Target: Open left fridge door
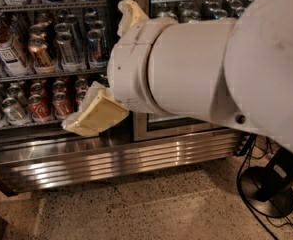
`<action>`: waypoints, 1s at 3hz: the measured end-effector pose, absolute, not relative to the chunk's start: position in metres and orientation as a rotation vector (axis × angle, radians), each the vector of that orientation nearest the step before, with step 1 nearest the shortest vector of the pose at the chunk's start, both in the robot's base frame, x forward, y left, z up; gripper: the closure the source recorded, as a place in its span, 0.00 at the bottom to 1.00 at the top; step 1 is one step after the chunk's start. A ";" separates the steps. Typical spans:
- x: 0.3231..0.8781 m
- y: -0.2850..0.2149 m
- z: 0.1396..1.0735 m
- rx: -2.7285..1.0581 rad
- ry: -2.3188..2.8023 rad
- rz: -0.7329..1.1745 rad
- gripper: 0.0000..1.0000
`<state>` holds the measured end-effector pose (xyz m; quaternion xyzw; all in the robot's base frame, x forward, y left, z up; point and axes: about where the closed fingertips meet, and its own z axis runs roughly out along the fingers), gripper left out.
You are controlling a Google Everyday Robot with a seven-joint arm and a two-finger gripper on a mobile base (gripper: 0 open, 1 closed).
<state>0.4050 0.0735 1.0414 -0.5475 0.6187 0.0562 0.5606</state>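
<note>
Hovering at fridge (116,159) front | hand (95,66) released, empty | shelves (46,75) hold upright cans (41,51), bottle (1,44) at left

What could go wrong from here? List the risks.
1. The gripper hangs right in front of the red cans on the fridge shelf; a swing could knock them over.
2. Cables and a stand base lie on the floor at right, a snag hazard.

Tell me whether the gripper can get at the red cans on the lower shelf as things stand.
Probably yes. The gripper hangs open just right of the red cans, with its lower finger at their height. They stand uncovered, and nothing lies between.
</note>
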 end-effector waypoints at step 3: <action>0.405 0.073 1.041 -1.290 1.458 0.133 0.00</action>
